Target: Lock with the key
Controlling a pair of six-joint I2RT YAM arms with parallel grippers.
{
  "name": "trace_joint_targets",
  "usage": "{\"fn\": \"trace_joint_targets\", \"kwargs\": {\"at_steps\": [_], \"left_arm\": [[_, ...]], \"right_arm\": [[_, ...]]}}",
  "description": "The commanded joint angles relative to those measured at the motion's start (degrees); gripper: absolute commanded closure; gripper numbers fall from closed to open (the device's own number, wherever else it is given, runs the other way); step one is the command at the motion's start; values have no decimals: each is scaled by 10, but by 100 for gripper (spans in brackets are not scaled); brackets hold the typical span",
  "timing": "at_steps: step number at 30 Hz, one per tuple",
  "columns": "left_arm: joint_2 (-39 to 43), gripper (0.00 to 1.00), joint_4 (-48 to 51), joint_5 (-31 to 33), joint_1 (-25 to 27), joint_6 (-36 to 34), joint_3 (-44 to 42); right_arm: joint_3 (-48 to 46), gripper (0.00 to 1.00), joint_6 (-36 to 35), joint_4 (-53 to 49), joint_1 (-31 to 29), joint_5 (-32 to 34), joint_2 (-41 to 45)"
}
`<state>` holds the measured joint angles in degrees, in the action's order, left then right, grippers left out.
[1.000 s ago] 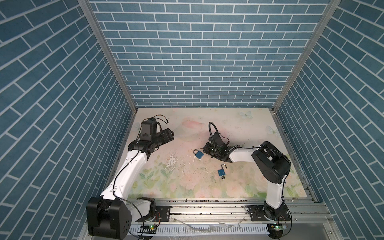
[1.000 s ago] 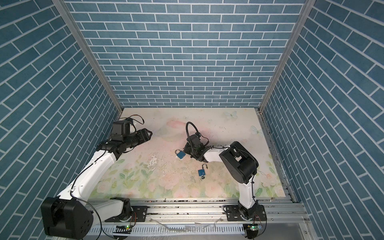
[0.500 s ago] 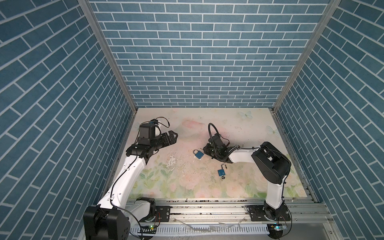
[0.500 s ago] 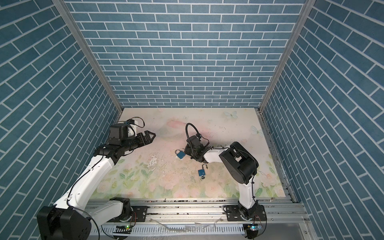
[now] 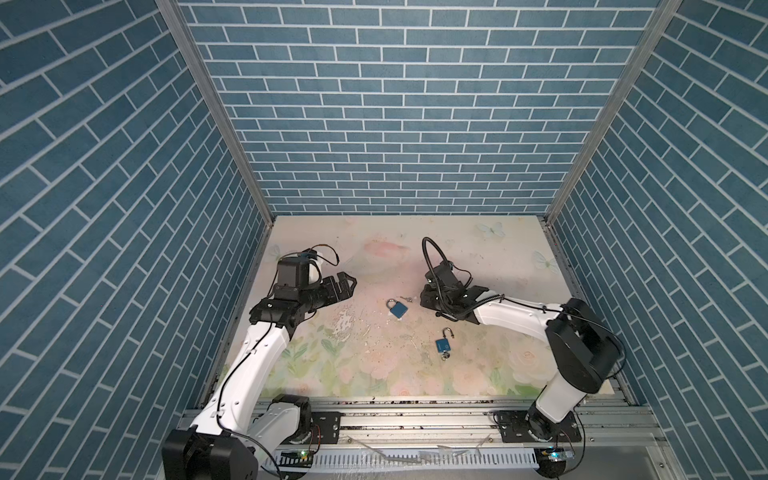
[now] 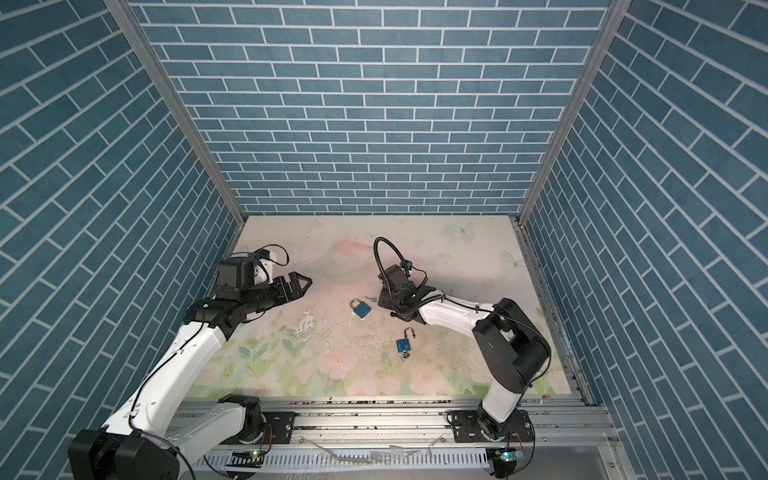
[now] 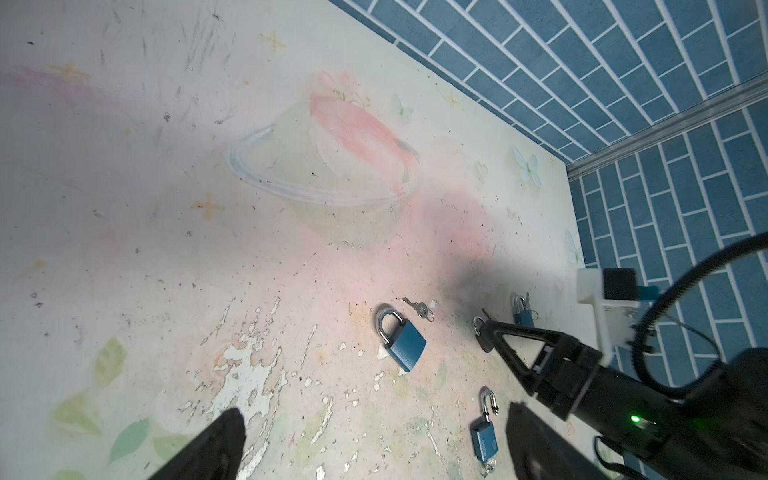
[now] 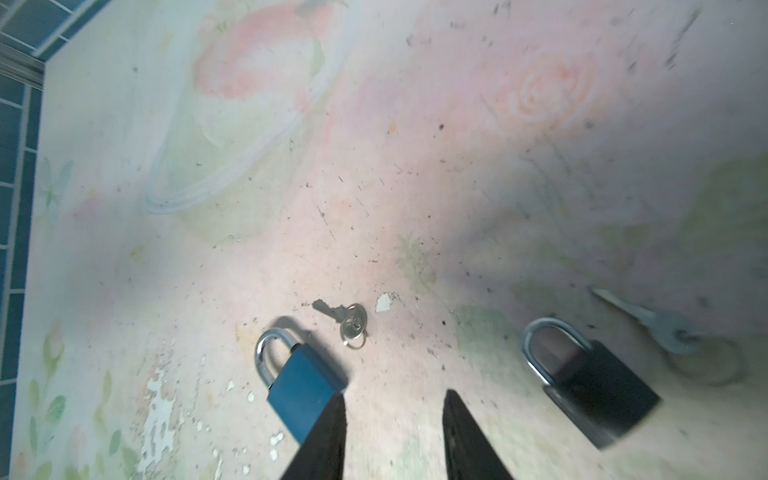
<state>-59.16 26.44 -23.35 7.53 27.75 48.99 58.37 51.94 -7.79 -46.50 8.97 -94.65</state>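
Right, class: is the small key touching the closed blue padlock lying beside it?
Apart. The right wrist view shows bare mat between the small key and the shackle of the closed blue padlock.

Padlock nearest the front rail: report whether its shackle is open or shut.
Open: the padlock has its shackle raised with one leg pulled free, clearest in the left wrist view.

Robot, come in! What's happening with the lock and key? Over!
Left gripper open, empty. Right gripper open, empty, near shut blue padlock. Key loose on mat beside it. Nothing blocking.
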Motion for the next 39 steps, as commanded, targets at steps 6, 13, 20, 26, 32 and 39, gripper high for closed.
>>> {"fn": "trace_joint_targets", "kwargs": {"at_steps": [6, 13, 20, 26, 32, 39], "left_arm": [[21, 0, 54, 36, 54, 16, -26], [-25, 0, 38, 54, 152, 68, -41], [10, 0, 21, 83, 178, 86, -69], [39, 0, 60, 107, 178, 90, -69], [62, 0, 69, 119, 177, 98, -77], [64, 0, 76, 122, 176, 94, -74]], "right_arm": [[-76, 59, -32, -193, -9, 48, 153], [-132, 59, -30, -234, -75, 59, 199], [-120, 57, -14, -233, -138, 81, 157], [-83, 52, -14, -241, -162, 99, 88], [-75, 51, -11, -234, -166, 104, 57], [-77, 50, -10, -231, -166, 104, 31]]}}
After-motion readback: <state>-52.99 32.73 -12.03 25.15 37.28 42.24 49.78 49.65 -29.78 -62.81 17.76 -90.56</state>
